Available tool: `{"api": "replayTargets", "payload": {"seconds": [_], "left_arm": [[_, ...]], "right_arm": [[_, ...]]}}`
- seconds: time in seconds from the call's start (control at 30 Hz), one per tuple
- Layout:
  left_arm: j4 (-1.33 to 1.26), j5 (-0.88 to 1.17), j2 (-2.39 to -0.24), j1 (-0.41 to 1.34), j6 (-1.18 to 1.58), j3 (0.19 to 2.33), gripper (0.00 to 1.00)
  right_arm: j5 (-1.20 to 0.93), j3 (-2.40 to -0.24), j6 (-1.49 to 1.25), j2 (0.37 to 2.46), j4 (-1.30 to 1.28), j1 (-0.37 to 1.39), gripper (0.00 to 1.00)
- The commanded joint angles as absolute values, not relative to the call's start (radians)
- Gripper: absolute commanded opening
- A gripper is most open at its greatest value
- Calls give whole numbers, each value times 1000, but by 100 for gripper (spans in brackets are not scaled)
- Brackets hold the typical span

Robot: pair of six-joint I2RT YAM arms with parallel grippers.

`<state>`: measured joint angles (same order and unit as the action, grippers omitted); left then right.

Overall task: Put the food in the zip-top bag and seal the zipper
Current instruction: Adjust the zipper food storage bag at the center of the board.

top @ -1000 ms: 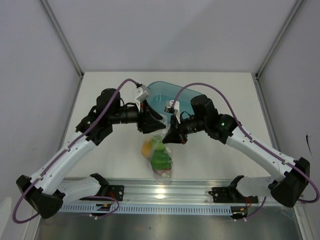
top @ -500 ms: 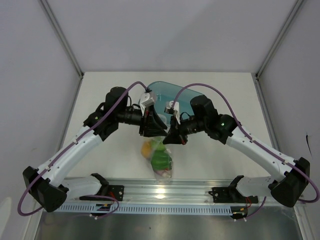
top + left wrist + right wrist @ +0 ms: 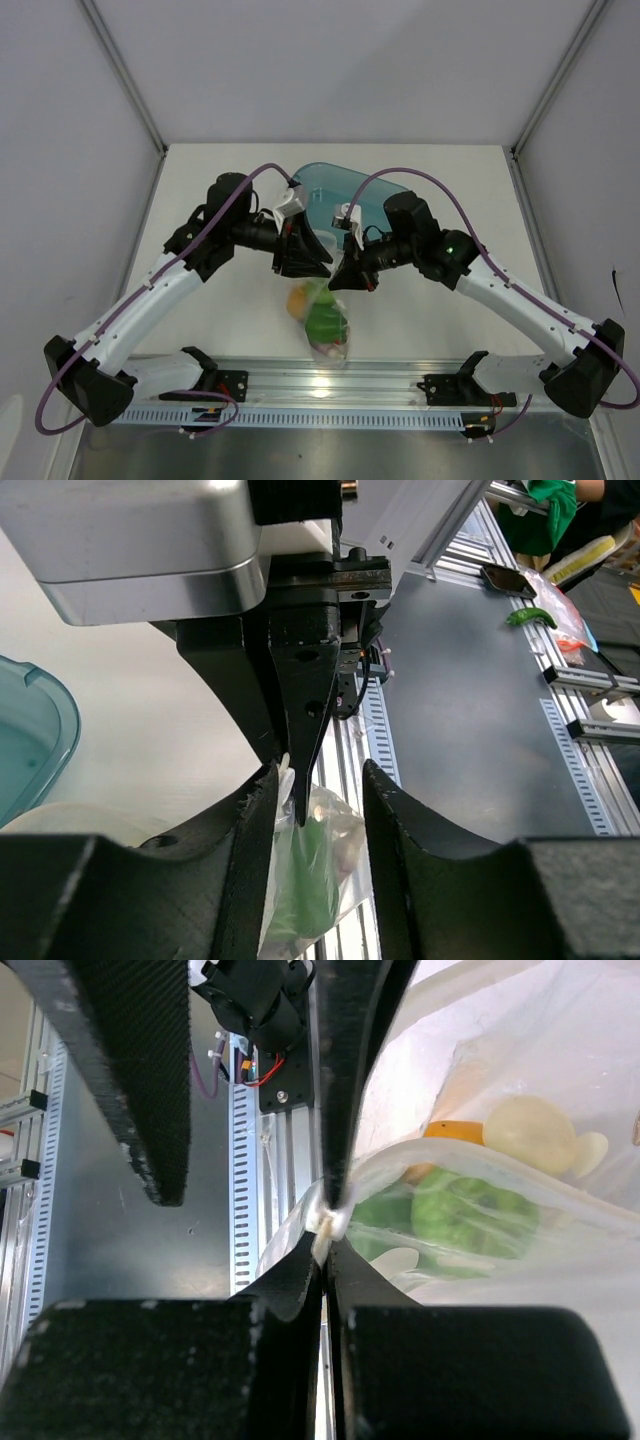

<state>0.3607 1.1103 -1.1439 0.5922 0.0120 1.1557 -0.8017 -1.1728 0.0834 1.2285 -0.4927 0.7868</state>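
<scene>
Here, on the teal tray's (image 3: 330,180) near side, the zip-top bag (image 3: 330,345) holds green peppers (image 3: 322,320) and a yellow-orange piece (image 3: 297,298). Closer to the tray, the right gripper (image 3: 340,280) pinches the bag's top edge, and the left gripper (image 3: 320,268) straddles it, jaws apart.

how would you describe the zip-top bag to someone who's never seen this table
On the white table, look just on the near side of the teal tray. The zip-top bag is there, its top edge pinched in the right fingers. Unlike the tray, it is clear and crinkly, with green and orange toy food showing through.
</scene>
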Motion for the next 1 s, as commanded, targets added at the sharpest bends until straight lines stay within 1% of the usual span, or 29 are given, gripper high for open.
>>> {"api": "replayTargets", "payload": {"seconds": [0.0, 0.03, 0.13, 0.23, 0.37, 0.4, 0.43, 0.6, 0.7, 0.73, 0.97], "left_arm": [[350, 1120, -1144, 586, -32, 1170, 45], [350, 1099, -1146, 587, -34, 1169, 55], [308, 1036, -1135, 586, -9, 1158, 63], [279, 1026, -1135, 587, 21, 1160, 66], [302, 1042, -1152, 586, 12, 1170, 66], [310, 1046, -1151, 586, 5, 1169, 66], [316, 1051, -1150, 586, 3, 1169, 63], [348, 1066, -1155, 591, -23, 1160, 57], [364, 1078, -1163, 601, -40, 1157, 51], [367, 1078, -1161, 603, -41, 1155, 47], [393, 1069, -1177, 604, -49, 1161, 40]], "right_arm": [[-825, -1218, 92, 1198, -468, 784, 0], [-827, -1216, 91, 1198, -466, 785, 0], [-819, -1209, 89, 1198, -465, 795, 0], [-812, -1195, 81, 1192, -454, 801, 0], [-807, -1198, 81, 1190, -453, 802, 0], [-802, -1200, 81, 1190, -453, 804, 0], [-799, -1203, 81, 1192, -454, 804, 0], [-785, -1212, 80, 1190, -446, 802, 0], [-782, -1221, 81, 1196, -445, 799, 0], [-781, -1224, 84, 1198, -446, 798, 0], [-782, -1227, 86, 1186, -449, 788, 0]]}}
